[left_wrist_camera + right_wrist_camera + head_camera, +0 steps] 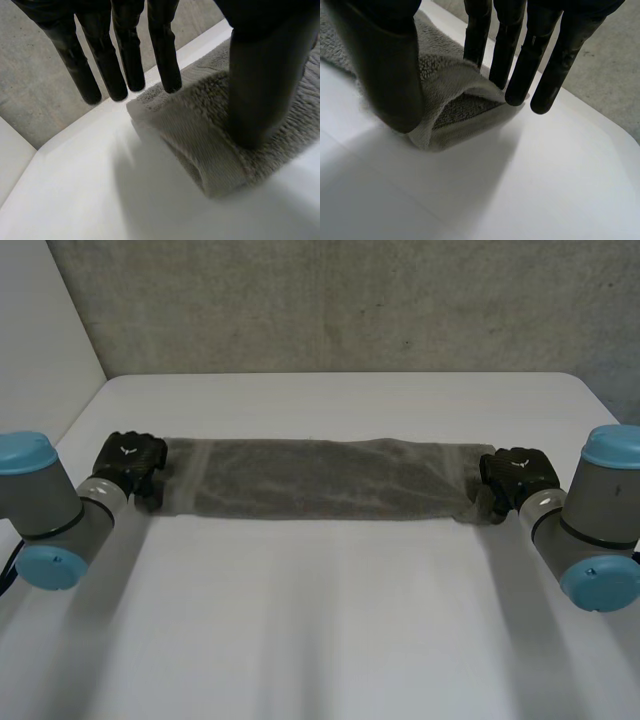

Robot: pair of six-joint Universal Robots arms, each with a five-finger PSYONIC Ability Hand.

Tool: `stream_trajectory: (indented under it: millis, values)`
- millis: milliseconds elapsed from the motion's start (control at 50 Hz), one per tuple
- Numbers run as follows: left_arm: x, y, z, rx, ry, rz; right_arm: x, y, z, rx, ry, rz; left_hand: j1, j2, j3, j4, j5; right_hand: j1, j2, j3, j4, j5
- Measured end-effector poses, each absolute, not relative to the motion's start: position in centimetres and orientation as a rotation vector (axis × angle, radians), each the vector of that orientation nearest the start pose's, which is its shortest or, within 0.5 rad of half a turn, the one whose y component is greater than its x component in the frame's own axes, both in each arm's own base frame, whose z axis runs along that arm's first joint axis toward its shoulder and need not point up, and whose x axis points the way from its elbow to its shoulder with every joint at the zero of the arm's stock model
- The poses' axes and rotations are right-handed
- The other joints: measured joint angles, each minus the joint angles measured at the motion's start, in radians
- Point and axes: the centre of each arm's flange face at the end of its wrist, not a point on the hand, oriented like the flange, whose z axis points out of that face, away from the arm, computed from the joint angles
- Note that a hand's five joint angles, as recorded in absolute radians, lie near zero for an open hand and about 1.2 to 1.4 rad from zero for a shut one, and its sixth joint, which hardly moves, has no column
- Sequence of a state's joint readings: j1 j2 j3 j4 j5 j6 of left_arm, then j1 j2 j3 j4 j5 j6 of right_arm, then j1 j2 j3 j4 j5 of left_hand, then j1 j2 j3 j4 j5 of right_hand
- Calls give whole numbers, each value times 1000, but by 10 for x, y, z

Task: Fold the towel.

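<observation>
From where I sit: towel [320,478] lies flat as one long narrow strip across the middle of the desk [320,640], running side to side, one hand at each short end. Concrete wall [350,300] behind the desk.

Left hand [130,462] sits on the towel's left end. In its wrist view the fingers [125,60] are straight and spread a little, tips at the far corner of that end; one tip touches the towel's [200,135] edge, the others hang over bare desk [75,200]. The thumb [265,75] presses down on top of the towel, well apart from the fingers. The end lies flat and doubled, with a fold visible at its near edge. I read this hand as apart, pressing rather than pinching.

Right hand [515,472] sits on the towel's right end. In its wrist view the thumb [390,65] is on the near edge of the towel [455,85] and the straight fingers [505,50] are on the far side. Two fingers touch the cloth; the other two reach past the end over the desk [520,190]. The top layer is tented up between thumb and fingers, with a pocket open beneath it. I read this as clamped on the towel's end.

Both arms, left [50,510] and right [600,530], come in low from the near corners.
</observation>
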State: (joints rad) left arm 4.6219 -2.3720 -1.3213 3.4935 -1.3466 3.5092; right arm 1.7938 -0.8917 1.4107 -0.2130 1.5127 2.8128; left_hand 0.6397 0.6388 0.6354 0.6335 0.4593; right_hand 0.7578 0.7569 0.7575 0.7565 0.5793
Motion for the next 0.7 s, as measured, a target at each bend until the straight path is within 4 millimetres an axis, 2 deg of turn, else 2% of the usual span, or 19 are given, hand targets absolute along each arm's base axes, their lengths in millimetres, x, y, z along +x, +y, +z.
stream_trajectory:
  millis: [40,160,340,400,480,700]
  values:
    - [-190,-412,107,765,2304,-1992,222,-361,126,-723,2428,-1870,60,65,65,64,58,87,91,87,88,87]
    - [-189,-411,107,764,2310,-1988,220,-365,123,-653,2420,-1867,229,250,251,257,237,554,527,554,560,562]
    - [-187,-412,111,748,2301,-1996,203,-379,127,-668,2452,-1927,230,252,253,260,239,556,529,574,581,570]
    - [-184,-413,116,734,2291,-2003,195,-382,128,-720,2482,-1953,230,248,252,258,239,246,241,246,262,259]
    - [-182,-413,119,728,2288,-2005,194,-380,128,-758,2496,-1949,229,238,241,243,238,-36,-29,-29,-19,-36]
    - [-184,-405,118,738,2316,-1984,206,-365,125,-780,2486,-1899,188,190,192,199,197,-126,-94,-116,-113,-151]
